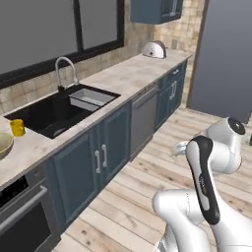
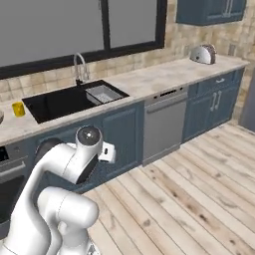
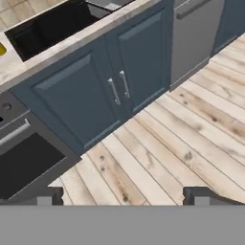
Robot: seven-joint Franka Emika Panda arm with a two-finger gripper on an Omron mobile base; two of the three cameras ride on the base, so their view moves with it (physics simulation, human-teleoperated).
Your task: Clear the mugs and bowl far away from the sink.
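Approach comes first: with the gripper [image 3: 122,195] spread and empty over the floor, close in on the yellow mug [image 1: 17,127] left of the sink [image 1: 54,114], squaring up beforehand.

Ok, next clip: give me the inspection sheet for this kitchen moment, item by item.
Surface: beige marble counter over blue cabinets.
Job's things: yellow mug stands on the counter just left of the black sink; the bowl sits at the picture's left edge, nearer than the mug, partly cut off. The second mug: nothing seen.
Clutter: a grey tray-like insert in the sink's right part; a toaster far along the counter.
Gripper: gripper open, empty, over the wooden floor, facing the cabinet doors.
Cables: nothing seen.
Surroundings: faucet, dark window, dishwasher, oven at left.
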